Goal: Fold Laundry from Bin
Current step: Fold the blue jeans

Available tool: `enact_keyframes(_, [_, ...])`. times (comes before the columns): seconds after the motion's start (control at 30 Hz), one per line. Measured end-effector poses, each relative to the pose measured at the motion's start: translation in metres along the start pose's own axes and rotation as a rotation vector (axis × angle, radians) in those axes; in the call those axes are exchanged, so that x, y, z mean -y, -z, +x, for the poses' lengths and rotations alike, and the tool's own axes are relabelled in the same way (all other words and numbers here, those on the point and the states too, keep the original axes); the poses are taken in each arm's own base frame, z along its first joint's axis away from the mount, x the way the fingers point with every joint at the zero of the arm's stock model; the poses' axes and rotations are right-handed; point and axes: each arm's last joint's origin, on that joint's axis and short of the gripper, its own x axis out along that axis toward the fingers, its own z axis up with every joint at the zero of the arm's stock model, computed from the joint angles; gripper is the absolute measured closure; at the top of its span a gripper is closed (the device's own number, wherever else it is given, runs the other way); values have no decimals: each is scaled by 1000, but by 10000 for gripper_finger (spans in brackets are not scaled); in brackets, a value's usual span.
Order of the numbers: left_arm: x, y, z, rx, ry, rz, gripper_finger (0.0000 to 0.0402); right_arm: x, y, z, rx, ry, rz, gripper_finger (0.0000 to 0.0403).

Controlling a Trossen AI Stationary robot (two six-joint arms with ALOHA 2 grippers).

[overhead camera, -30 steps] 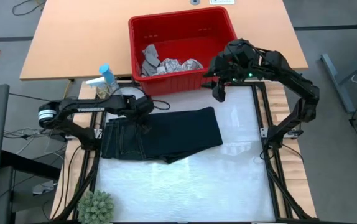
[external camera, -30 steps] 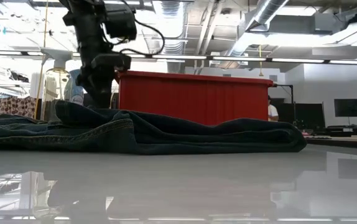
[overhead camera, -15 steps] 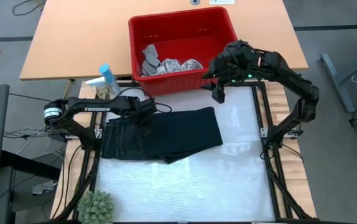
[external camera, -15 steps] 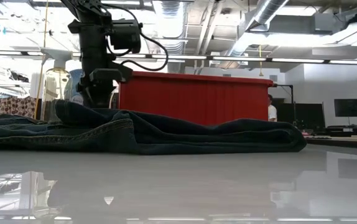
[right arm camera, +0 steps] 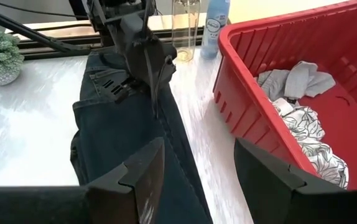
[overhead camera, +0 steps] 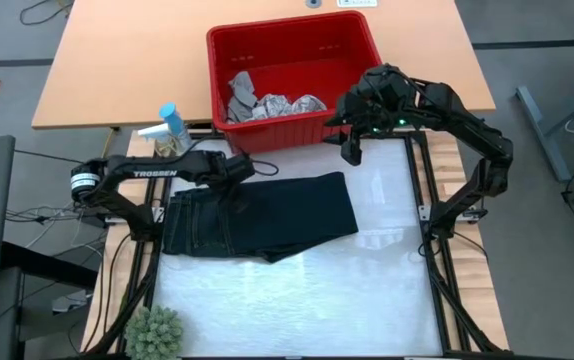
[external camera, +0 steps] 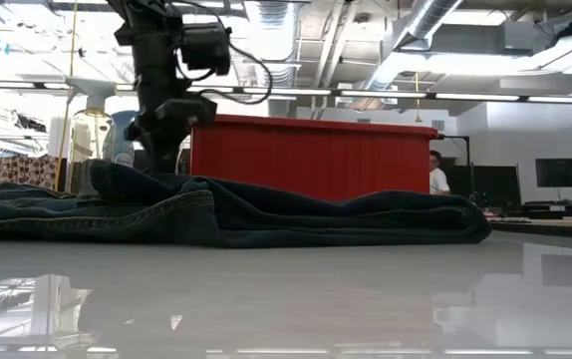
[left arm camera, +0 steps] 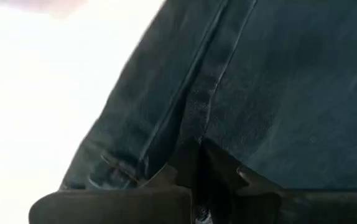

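Observation:
The dark navy trousers (overhead camera: 267, 215) lie folded flat on the white table, their waist end toward the left. My left gripper (overhead camera: 235, 180) stands over their far edge, pointing steeply down, shut on the cloth. My right gripper (overhead camera: 352, 150) hangs open and holds nothing, high above the table by the near right corner of the red bin (overhead camera: 222, 60). In the bin lie a grey cloth (right arm camera: 296, 78) and a white leaf-print cloth (right arm camera: 309, 130). My left gripper pinches a seamed ridge of the trousers (left arm camera: 194, 140) between its two fingers (left arm camera: 160, 180), at the garment's far edge near the waist end. The fingers come from above, slanting steeply down. The trousers still lie on the table; how many layers are caught, I cannot tell.
Spray bottles (overhead camera: 167, 130) stand at the table's far left corner, close behind my left arm. A small potted plant (overhead camera: 155, 330) sits at the near left corner. The bin stands just beyond the table's far edge. White tabletop lies bare right of and nearer than the trousers.
My left gripper has shut on the trousers' far edge while staying over nearly the same spot. The trousers lie as before. My right arm has kept still.

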Motion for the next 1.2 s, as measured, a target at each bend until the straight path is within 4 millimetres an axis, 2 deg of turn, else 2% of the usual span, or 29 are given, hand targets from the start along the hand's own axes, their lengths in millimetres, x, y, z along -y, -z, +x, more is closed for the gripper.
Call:
enact_keyframes(0.23, [-3, -17, -27, 40, -48, 45, 401, 0, 1, 0, -8, -1, 14, 186])
enact_keyframes(0.47, [-15, -13, -18, -19, -54, 15, 401, -1, 5, 0, -57, -8, 36, 186])
enact_keyframes(0.6, [-15, -11, -17, -28, -38, 24, 401, -3, 7, 0, -73, -14, 35, 186])
enact_keyframes(0.7, [-15, -13, -17, 5, -95, 38, 395, -3, 7, 0, -74, -14, 34, 186])
enact_keyframes(0.8, [-14, -13, -17, 15, -113, 67, 375, -3, 8, 0, -87, -16, 35, 186])
enact_keyframes(0.9, [-12, -12, -17, -9, -37, 116, 343, -3, 10, 0, -101, -18, 36, 186])
enact_keyframes(1.07, [-6, -10, -17, -56, 115, 100, 285, -3, 11, -1, -120, -20, 36, 186])
enact_keyframes(1.2, [-4, -9, -19, -69, 153, 75, 257, -3, 11, -1, -121, -20, 31, 186])
